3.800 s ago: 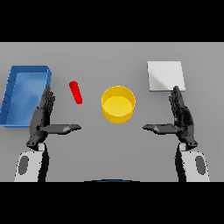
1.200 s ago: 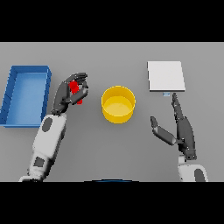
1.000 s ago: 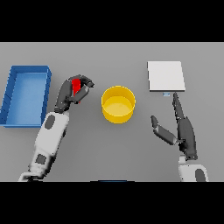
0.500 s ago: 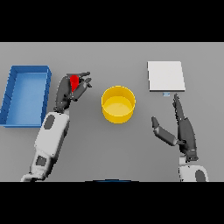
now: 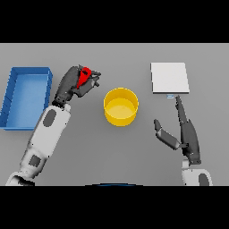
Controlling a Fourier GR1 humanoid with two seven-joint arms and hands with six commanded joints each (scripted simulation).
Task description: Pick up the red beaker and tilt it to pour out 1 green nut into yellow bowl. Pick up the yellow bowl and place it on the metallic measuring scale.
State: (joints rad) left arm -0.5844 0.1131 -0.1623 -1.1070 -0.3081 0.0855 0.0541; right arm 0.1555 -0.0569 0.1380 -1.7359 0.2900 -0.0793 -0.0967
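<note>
- Grey tabletop [image 5: 120,152] carries a blue tray [image 5: 24,96] at the far left, a yellow bowl [image 5: 120,106] near the middle and a flat metallic measuring scale [image 5: 169,78] at the upper right.
- To the left of the bowl and just right of the tray, the left hand [image 5: 74,85] has its fingers curled round the red beaker [image 5: 84,77].
- The beaker appears not yet over the bowl's rim; no green nut can be made out inside it or in the bowl.
- Judged from this, the step in hand is carrying the beaker across for the pour.
- To do it well, the mouth should come above the bowl's middle before tipping, and the tilt should be slow and shallow so that only one nut rolls out.
- The right hand [image 5: 185,134] rests below the scale, fingers straight and thumb spread, holding nothing.
</note>
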